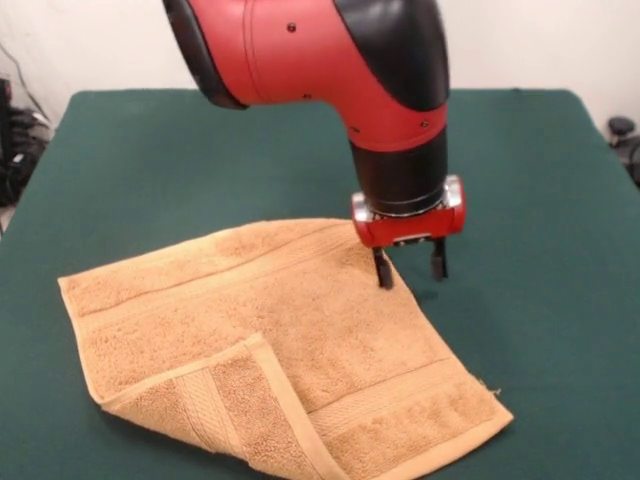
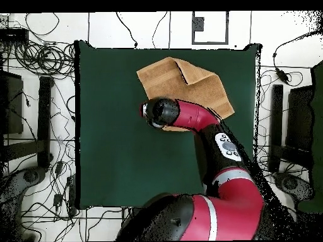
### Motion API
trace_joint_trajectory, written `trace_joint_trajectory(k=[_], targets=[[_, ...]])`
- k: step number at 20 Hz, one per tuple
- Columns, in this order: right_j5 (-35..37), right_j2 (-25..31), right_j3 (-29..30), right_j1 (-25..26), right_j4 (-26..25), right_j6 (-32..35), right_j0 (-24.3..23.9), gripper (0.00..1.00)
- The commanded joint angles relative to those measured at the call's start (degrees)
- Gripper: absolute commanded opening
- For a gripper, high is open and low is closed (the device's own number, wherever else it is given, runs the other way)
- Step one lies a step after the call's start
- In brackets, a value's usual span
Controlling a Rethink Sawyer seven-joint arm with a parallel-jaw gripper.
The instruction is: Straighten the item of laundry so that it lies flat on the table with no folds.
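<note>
In the front view the tan-orange towel (image 1: 270, 340) lies on the dark green table (image 1: 540, 180), spread out except for its near left corner, which is folded back over the cloth and shows a woven band. It also shows in the overhead view (image 2: 189, 82), partly under the arm. My gripper (image 1: 410, 270) hangs from the red and black arm at the towel's far right edge in the front view. Its two black fingers are apart. One finger (image 1: 382, 270) stands at the towel's edge and the other is over bare table. Nothing is held between them.
Cables and equipment lie on the floor around the table (image 2: 38, 94) in the overhead view. The arm's red links (image 2: 208, 126) reach over the table's near side there.
</note>
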Motion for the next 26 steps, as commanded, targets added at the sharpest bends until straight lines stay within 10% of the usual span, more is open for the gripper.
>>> trace_joint_trajectory(k=[1, 16, 26], targets=[[17.3, 5.7, -1.8, 3.2, 4.9, 1.1, -4.3, 1.00], [24.2, 5.8, -4.8, 3.0, 5.5, 3.2, -3.5, 1.00], [14.6, 1.1, -10.5, 5.3, 1.1, 6.8, 0.1, 1.00]])
